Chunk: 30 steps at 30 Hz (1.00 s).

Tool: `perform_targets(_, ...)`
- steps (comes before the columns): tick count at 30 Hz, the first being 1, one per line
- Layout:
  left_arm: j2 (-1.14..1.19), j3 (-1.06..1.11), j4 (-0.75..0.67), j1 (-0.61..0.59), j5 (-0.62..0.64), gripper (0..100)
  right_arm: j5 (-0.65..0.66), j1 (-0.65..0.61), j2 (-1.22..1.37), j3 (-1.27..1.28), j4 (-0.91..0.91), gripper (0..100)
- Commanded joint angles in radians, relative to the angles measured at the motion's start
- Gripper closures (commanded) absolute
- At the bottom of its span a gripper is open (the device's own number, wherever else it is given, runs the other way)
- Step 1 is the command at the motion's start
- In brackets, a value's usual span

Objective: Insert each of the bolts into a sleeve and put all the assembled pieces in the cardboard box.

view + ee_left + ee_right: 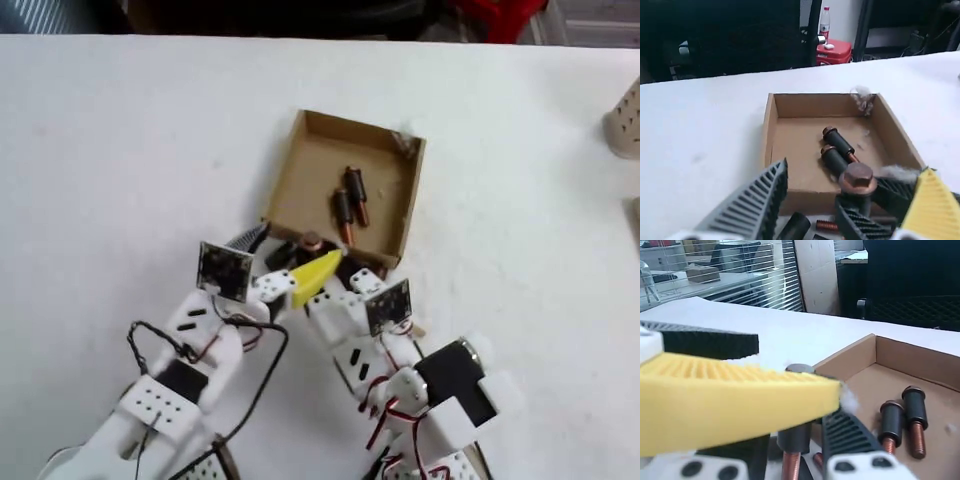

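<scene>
Right claw [829, 407] clamps bolt [791, 462] upright, beside the cardboard box [920, 357].

The high camera looks down over the table [110, 140]. Both wrist cameras sit low and close, facing 12 o'clock; all share the cardboard box [312, 175].

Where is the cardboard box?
In the high view the cardboard box sits mid-table, just beyond the right gripper holding a bolt, with two sleeved bolts lying inside.
</scene>
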Motion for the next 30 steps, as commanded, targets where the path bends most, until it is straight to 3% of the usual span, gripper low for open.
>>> perform_targets(1,0.001,-0.006,-0.132,0.004,0.028,59,-0.009,0.004,-0.001,-0.028,-0.002,98.2)
perform_targets(6,0.001,-0.006,-0.288,-0.004,0.077,63,-0.009,0.004,-0.001,-0.028,-0.002,98.2)
perform_targets(13,0.001,-0.006,-0.499,-0.111,0.078,98,-0.009,0.004,-0.001,-0.028,-0.002,98.2)
perform_targets(19,0.001,-0.002,-0.526,-0.252,0.078,93,-0.009,0.004,-0.001,-0.028,-0.001,98.2)
perform_targets(25,-0.038,-0.008,-0.404,-0.328,0.078,93,-0.009,0.004,-0.001,-0.028,-0.001,98.2)
perform_targets(28,-0.168,-0.015,-0.189,-0.334,0.078,93,-0.009,0.004,-0.001,-0.028,-0.001,98.2)
perform_targets(30,-0.292,-0.037,0.038,-0.334,0.078,93,-0.009,0.004,-0.001,-0.028,-0.001,98.2)
